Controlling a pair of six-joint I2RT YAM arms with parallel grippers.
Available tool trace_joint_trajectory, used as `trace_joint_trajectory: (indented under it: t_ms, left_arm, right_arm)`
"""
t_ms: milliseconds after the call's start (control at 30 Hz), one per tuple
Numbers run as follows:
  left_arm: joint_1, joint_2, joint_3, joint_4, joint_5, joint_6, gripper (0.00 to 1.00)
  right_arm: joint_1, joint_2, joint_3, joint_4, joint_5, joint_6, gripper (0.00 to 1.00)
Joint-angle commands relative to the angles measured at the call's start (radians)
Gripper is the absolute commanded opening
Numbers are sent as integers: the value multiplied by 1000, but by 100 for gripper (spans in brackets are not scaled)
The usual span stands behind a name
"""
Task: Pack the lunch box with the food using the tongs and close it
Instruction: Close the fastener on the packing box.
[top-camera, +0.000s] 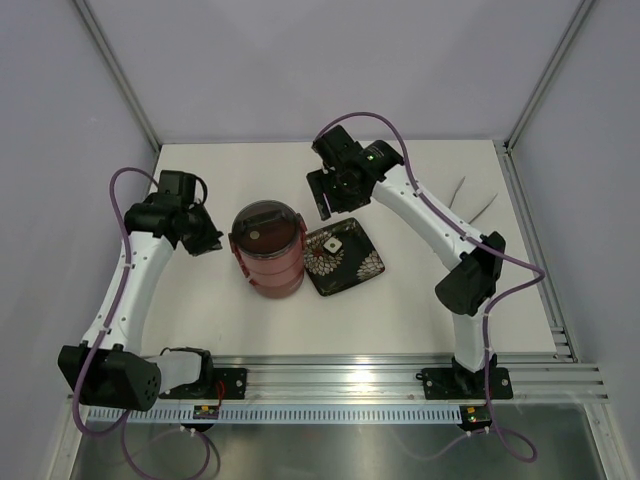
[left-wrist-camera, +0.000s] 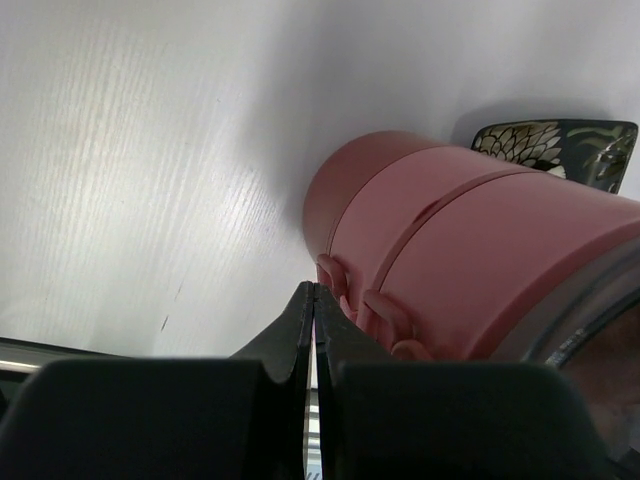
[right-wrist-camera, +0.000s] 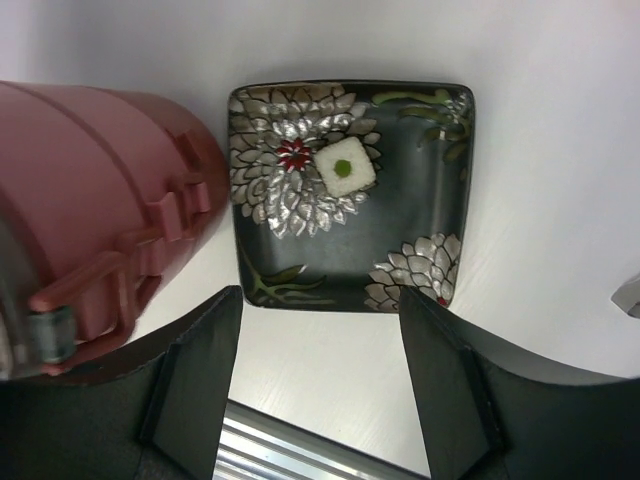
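Note:
The lunch box (top-camera: 268, 250) stands stacked as a dusty-red tower with its round lid on top, left of the plate. Side clasps show on the lunch box (left-wrist-camera: 480, 260) in the left wrist view and on the lunch box (right-wrist-camera: 90, 220) in the right wrist view. One small piece of food is in view. The tongs (top-camera: 484, 208) lie far right at the back of the table. My left gripper (top-camera: 212, 243) (left-wrist-camera: 314, 290) is shut on nothing, just left of the box's wall. My right gripper (top-camera: 325, 205) (right-wrist-camera: 318, 300) hangs open and empty behind the plate.
A black square flower-patterned plate (top-camera: 370, 262) (right-wrist-camera: 330, 260) lies right of the box with one small white square (right-wrist-camera: 346, 168) on it. Grey walls and metal frame posts enclose the table. A metal rail (top-camera: 350, 375) runs along the near edge.

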Motion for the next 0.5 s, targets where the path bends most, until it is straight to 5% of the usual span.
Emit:
trace_joint_trajectory:
  t_ms: [0, 233, 467]
  left_arm:
    - [-26, -19, -29, 68, 42, -22, 0]
    - [-120, 18, -14, 165, 88, -77, 0]
    - [-117, 21, 29, 71, -28, -24, 0]
  right_arm:
    - [65, 24, 93, 14, -41, 0, 71]
    - [125, 50, 139, 32, -170, -8, 71]
    - [105, 1, 65, 41, -64, 0, 71]
